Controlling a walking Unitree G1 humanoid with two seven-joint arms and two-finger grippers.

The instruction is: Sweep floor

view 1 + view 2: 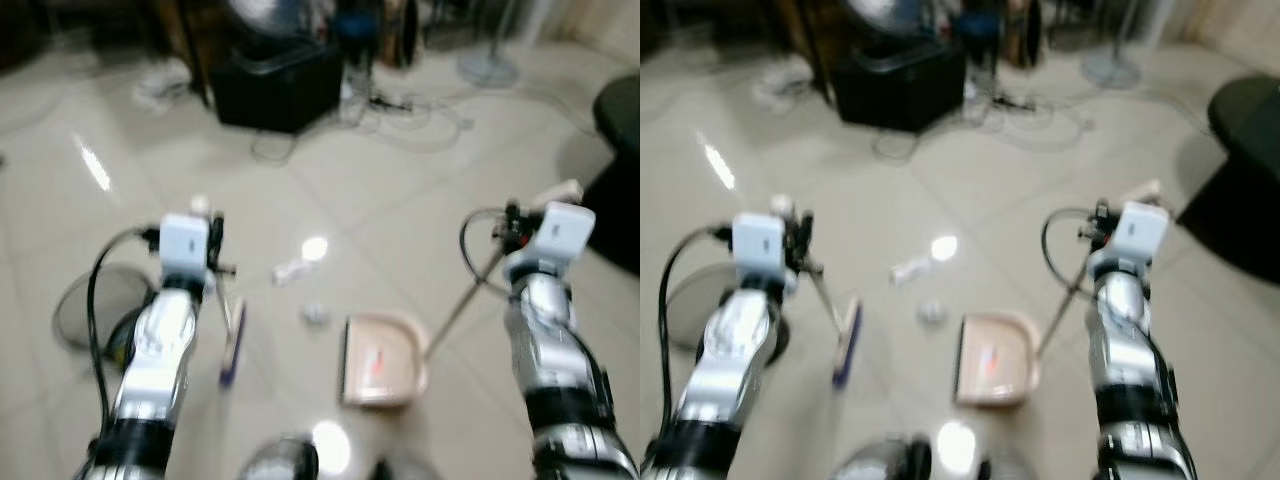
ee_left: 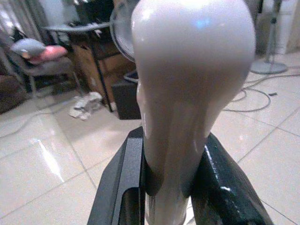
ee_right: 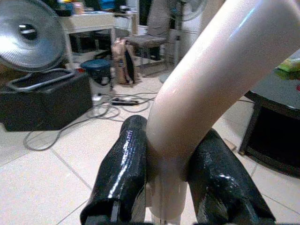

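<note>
Head views motion-blurred; ceiling-light glare on glossy floor tiles [image 1: 314, 248]; wrist views sharper, evenly lit.

Lived-in home room: glossy tiled floor [image 1: 400, 200], pedestal fans [image 3: 28, 33], black box [image 1: 275, 85] amid tangled cables [image 1: 400, 125], cluttered table [image 2: 79, 28], cushioned chair [image 2: 42, 56].

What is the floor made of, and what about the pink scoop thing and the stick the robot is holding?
The floor looks like glossy ceramic tile: pale squares with thin joint lines and bright lamp reflections. The dustpan seems to be smooth pinkish-beige plastic, moulded in one piece, though the picture is blurry. The broom handle, clamped in the left gripper, looks like shiny cream plastic, since light glints off its rounded top.
</note>
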